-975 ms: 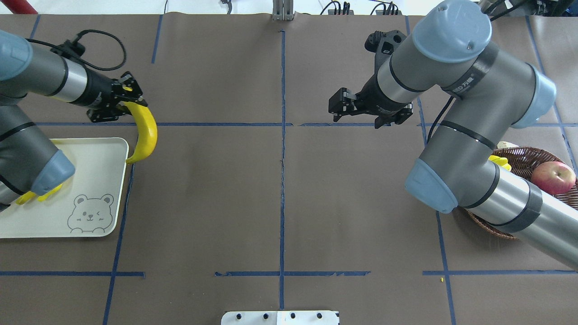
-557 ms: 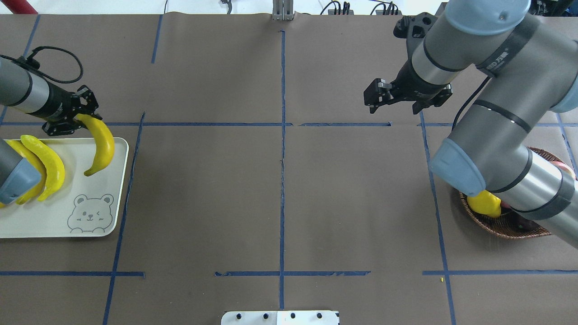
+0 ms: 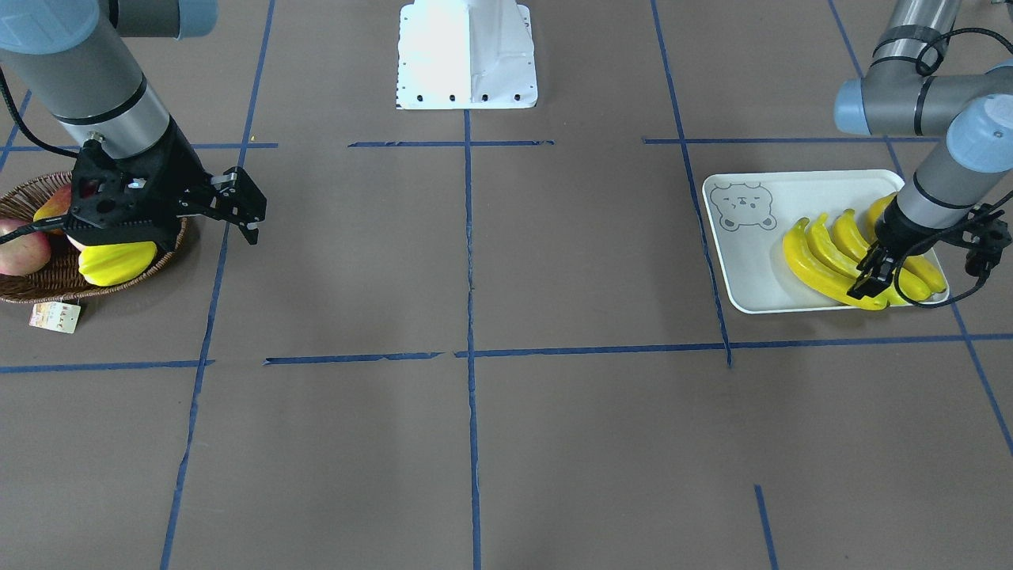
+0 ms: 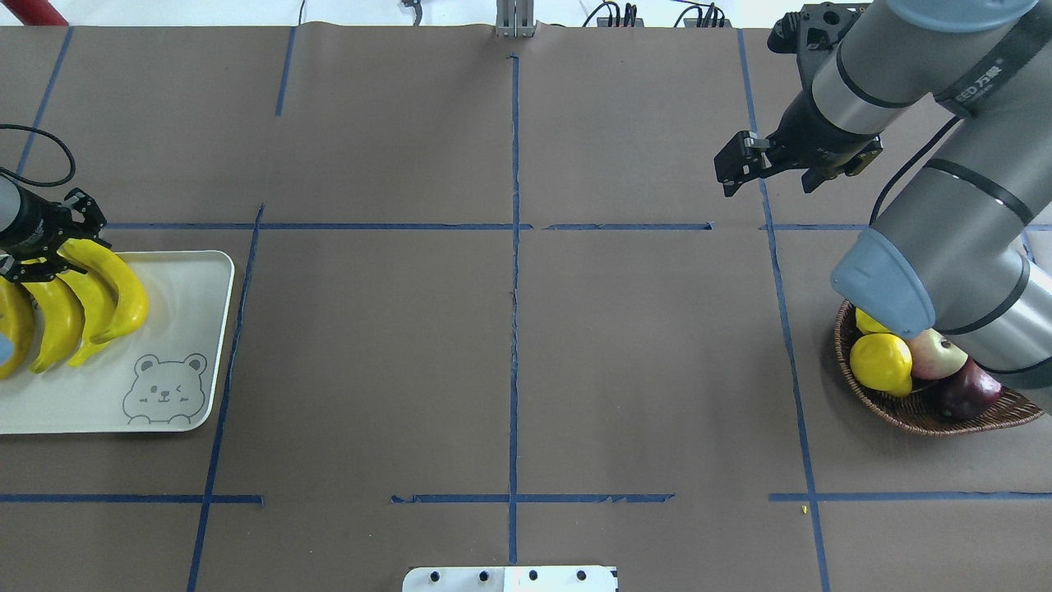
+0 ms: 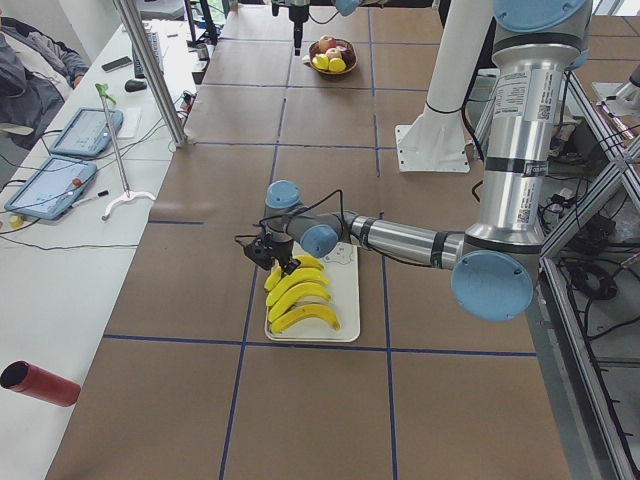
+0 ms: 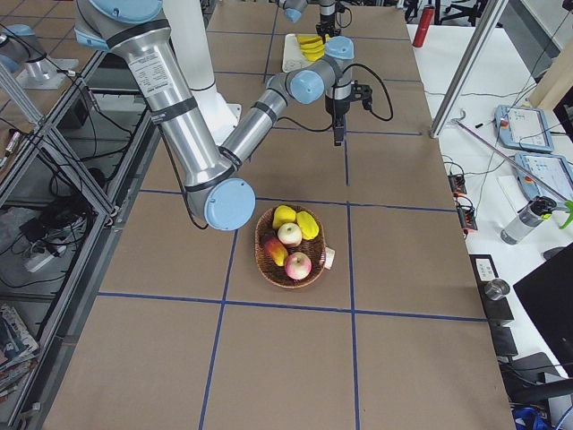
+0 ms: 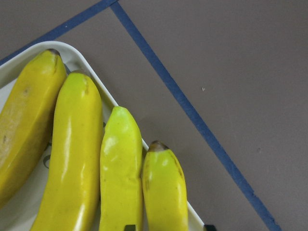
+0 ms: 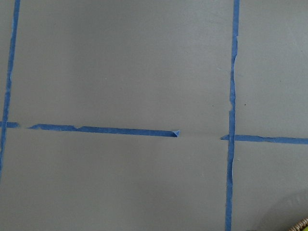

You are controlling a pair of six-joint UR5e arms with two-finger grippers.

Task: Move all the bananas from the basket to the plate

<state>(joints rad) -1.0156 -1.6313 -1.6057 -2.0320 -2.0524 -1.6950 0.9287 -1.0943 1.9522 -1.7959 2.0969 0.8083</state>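
Several yellow bananas (image 4: 62, 316) lie side by side on the pale plate (image 4: 189, 345) with the bear drawing, at the table's left. My left gripper (image 4: 51, 247) is opening around the far end of the rightmost banana (image 4: 119, 288), which rests beside the others; the left wrist view shows that banana (image 7: 163, 192) at the plate's rim. My right gripper (image 4: 735, 163) hangs open and empty over bare table, left of and beyond the basket (image 4: 929, 415). The basket (image 3: 24, 297) holds a lemon (image 4: 881, 363), a star fruit (image 3: 117, 264) and apples.
A white base plate (image 4: 509, 578) sits at the near middle edge of the table. Blue tape lines cross the brown surface. The right arm's elbow (image 4: 883, 284) overhangs the basket. A side table with tablets (image 5: 60, 180) and a metal pole (image 5: 150, 70) stands beyond the far edge.
My left gripper carried the banana left and set it down beside the other bananas on the plate. My right arm swung right and farther back, uncovering part of the basket.
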